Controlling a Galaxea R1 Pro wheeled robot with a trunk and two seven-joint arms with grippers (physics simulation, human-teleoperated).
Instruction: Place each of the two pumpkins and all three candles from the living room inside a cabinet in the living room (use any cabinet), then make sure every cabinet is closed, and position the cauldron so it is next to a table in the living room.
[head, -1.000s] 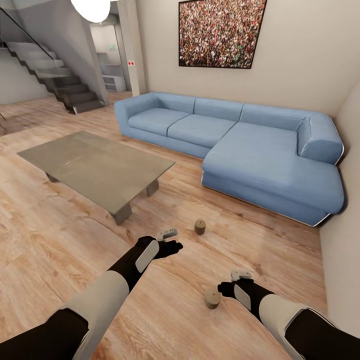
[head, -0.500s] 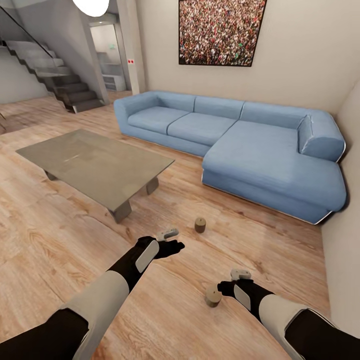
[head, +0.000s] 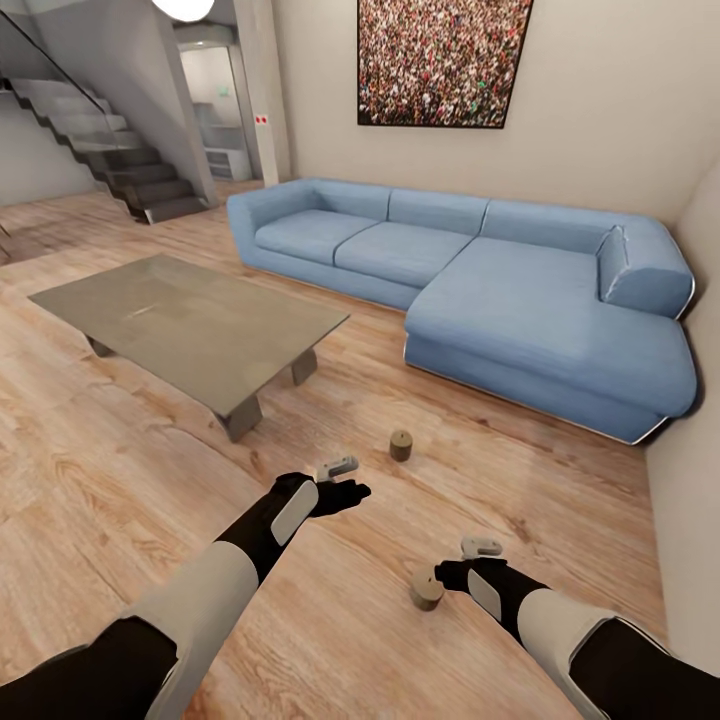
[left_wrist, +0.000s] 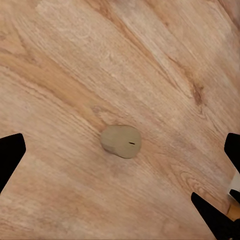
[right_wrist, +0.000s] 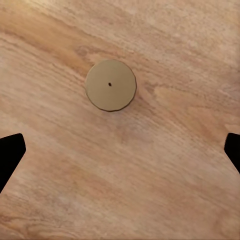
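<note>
On the floor (head: 120, 470) we see two candles: one (head: 401, 445) beyond our left fingers (head: 340, 478), one (head: 426, 590) beside our right fingers (head: 462, 566); both fingers spread wide, empty.

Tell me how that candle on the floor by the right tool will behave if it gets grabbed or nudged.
The candle looks short and wide, standing upright on its flat base, so it probably slides rather than tips. If knocked over, its round side would likely roll on the smooth wood floor. It seems rigid.

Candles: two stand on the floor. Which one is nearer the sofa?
The darker candle, beyond the left end effector; the paler candle stands beside the right end effector.
</note>
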